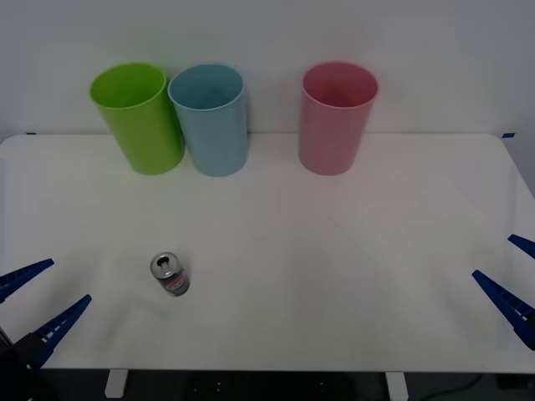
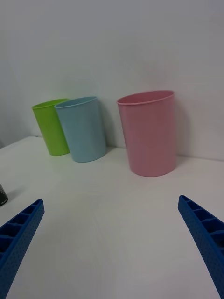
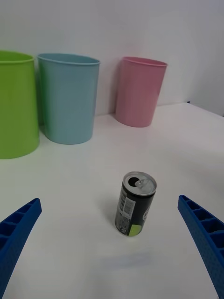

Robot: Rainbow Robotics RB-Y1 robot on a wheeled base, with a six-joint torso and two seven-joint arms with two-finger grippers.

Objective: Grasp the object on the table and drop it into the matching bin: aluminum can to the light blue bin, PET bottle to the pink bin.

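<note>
Can (image 1: 170,276) upright on table (image 1: 334,276), near left edge; both grippers spread apart, empty.
Bring your left gripper (image 1: 38,305) level around its body, clamp, then carry to light blue bin (image 1: 211,117).

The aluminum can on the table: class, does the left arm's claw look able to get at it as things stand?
Probably yes. The aluminum can stands upright, alone on the table, with bare tabletop between it and the open left claw. The bins stand farther back.
</note>
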